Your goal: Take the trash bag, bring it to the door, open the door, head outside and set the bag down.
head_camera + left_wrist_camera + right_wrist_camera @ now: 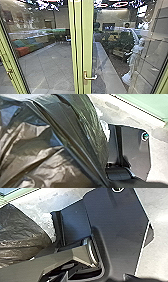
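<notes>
Square up to door handle (90, 78), keep trash bag (60, 161) clear of green frame (87, 37); cannot tell grip, either side.

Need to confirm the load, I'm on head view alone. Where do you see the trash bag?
Observer: The trash bag looms large in the left wrist view, dark, shiny and creased.
Operator: Right wrist too?
Observer: Yes, part of a dark, creased bag is in that view as well, with pale ground around.
Operator: Anything past the bag on the left wrist?
Observer: A green panel with a pale edge. Can't tell what it belongs to.
</notes>
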Robot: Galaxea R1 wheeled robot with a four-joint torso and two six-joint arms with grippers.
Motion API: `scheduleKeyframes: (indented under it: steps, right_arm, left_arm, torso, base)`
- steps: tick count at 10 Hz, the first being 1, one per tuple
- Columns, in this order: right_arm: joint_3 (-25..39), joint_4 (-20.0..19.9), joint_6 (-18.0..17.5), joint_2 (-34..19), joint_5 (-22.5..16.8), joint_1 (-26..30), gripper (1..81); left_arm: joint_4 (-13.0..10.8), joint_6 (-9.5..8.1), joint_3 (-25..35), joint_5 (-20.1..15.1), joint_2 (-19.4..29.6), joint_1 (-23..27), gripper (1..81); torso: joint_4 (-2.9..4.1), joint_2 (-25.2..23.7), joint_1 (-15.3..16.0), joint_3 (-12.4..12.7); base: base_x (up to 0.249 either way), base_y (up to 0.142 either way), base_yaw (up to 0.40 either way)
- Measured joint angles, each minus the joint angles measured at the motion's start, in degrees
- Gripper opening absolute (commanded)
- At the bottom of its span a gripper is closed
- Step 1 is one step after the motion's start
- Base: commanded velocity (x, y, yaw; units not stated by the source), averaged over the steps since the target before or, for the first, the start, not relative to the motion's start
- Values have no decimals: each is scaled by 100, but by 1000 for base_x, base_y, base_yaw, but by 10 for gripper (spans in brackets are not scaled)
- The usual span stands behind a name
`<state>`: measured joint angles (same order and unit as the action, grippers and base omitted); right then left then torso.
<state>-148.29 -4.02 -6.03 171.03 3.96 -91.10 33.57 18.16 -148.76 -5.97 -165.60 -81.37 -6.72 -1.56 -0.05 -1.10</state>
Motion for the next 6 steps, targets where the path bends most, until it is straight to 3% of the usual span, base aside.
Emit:
scheduleKeyframes:
  steps: [6]
  right_arm:
    - [0, 0, 0, 2, -13, -11, 811]
  left_arm:
    - [2, 0, -5, 7, 0, 26, 10]
  torso:
    - [0, 0, -2, 0]
  base:
    - [0, 0, 0]
